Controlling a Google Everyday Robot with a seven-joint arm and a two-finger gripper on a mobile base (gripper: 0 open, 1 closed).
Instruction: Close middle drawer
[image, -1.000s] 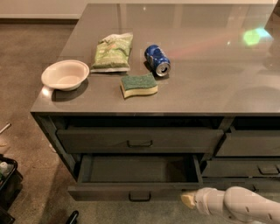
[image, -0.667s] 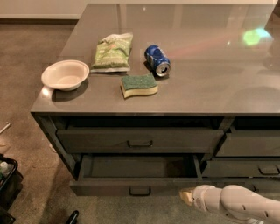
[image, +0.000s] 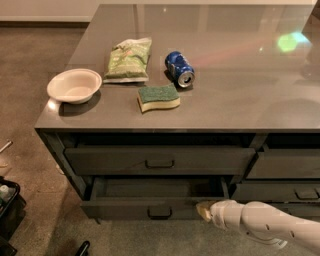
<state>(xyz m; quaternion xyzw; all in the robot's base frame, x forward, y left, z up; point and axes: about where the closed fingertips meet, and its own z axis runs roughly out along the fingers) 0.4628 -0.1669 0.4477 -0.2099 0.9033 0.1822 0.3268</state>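
Dark grey middle drawer stands pulled out below the shut upper drawer, its tray open to view; the white arm's gripper meets the right end of its front; the gripper is closed.

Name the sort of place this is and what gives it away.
Probably an office kitchenette or break area: a grey counter over drawers, bearing a bowl, a snack bag, a soda can and a sponge. The tool sits at the front of the open middle drawer, right of its handle.
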